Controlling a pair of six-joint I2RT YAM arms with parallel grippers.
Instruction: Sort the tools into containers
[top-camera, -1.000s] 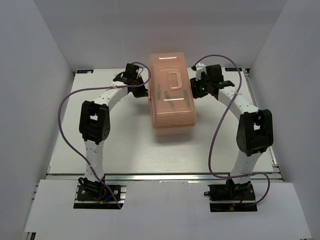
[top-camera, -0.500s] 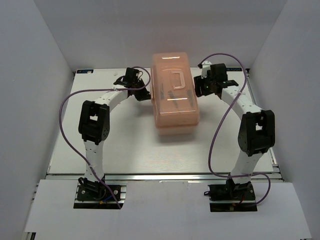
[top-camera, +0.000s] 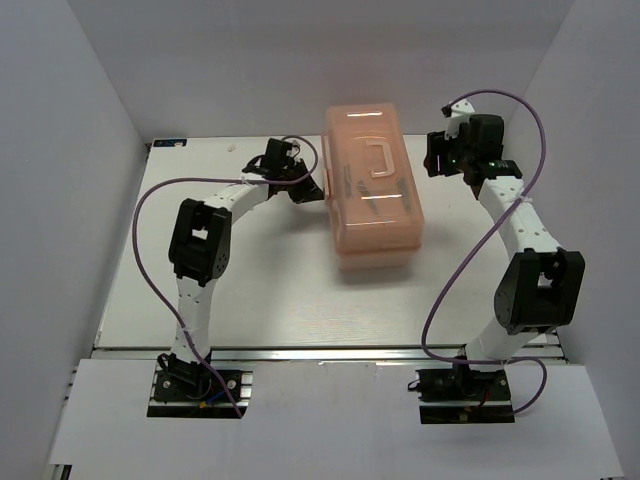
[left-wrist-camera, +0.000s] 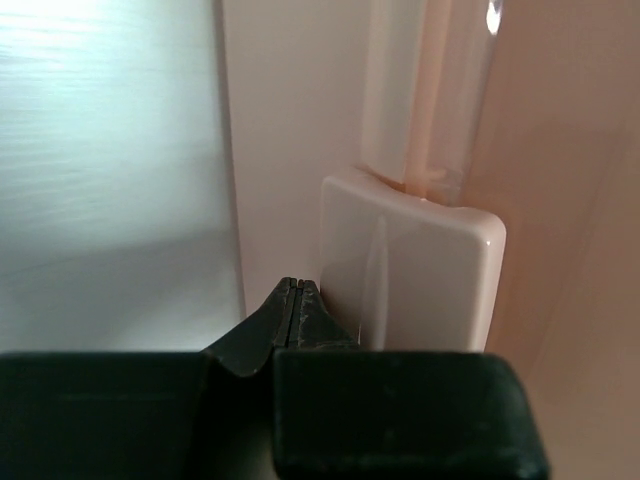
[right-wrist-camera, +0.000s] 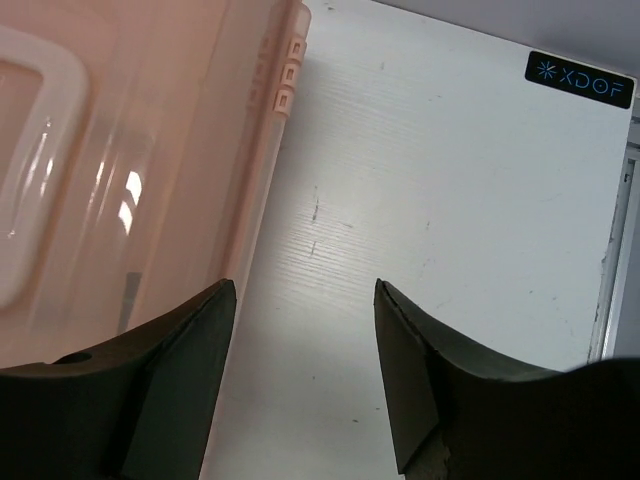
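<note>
The salmon-pink toolbox (top-camera: 375, 200) stands shut on the table, its lid handle (top-camera: 372, 157) on top. Its compartments, the containers, are hidden under the lid. No tool shows plainly; only dim dark streaks (top-camera: 349, 186) show through the lid. My left gripper (top-camera: 311, 192) is shut on nothing. In the left wrist view its tips (left-wrist-camera: 297, 287) press against the box's side, right beside the pale latch (left-wrist-camera: 412, 265). My right gripper (top-camera: 438, 162) hangs open to the right of the box. In the right wrist view it (right-wrist-camera: 304, 290) is over bare table beside the box wall (right-wrist-camera: 230, 170).
White walls enclose the table on three sides. An XDOF label (right-wrist-camera: 580, 78) marks the far right corner, next to the table's metal edge rail (right-wrist-camera: 622, 240). Purple cables loop from both arms (top-camera: 150, 250).
The toolbox has slid to the right and turned slightly, with the shut left gripper following against its side. The right gripper has opened wider and drawn back to the right, away from the box.
</note>
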